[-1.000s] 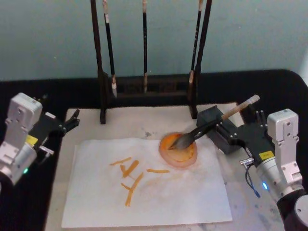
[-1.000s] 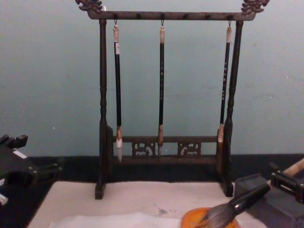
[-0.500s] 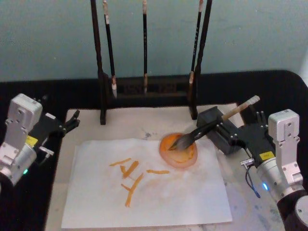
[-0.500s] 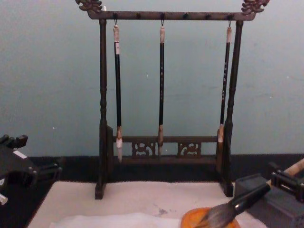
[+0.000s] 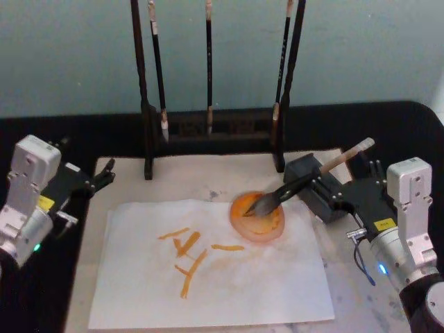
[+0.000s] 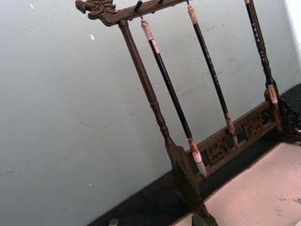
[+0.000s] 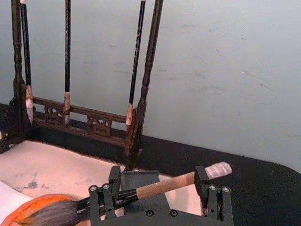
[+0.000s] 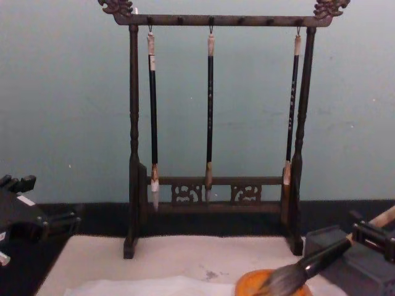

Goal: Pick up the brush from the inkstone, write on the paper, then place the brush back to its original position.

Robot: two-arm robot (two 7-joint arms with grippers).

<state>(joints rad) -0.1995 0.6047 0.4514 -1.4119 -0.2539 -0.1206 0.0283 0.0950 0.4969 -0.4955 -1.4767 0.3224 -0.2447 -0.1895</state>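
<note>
The brush (image 5: 291, 187) lies tilted, its grey tuft in the orange-stained dish (image 5: 258, 218) and its black ferrule propped on the dark inkstone (image 5: 302, 170). Its tan handle (image 7: 164, 184) reaches back toward my right arm. My right gripper (image 5: 349, 182) stands open at the right side of the inkstone, one finger (image 7: 101, 197) near the ferrule and the other near the handle's end, neither pressing on the brush. The white paper (image 5: 229, 284) on the beige mat carries several orange strokes (image 5: 189, 258). My left gripper (image 5: 103, 175) is open at the mat's far left corner, holding nothing.
A dark wooden rack (image 8: 210, 20) with three slim black brushes (image 8: 210, 111) hanging from it stands at the back of the mat, in front of a pale wall. A black table (image 5: 388, 121) surrounds the mat (image 5: 194, 177).
</note>
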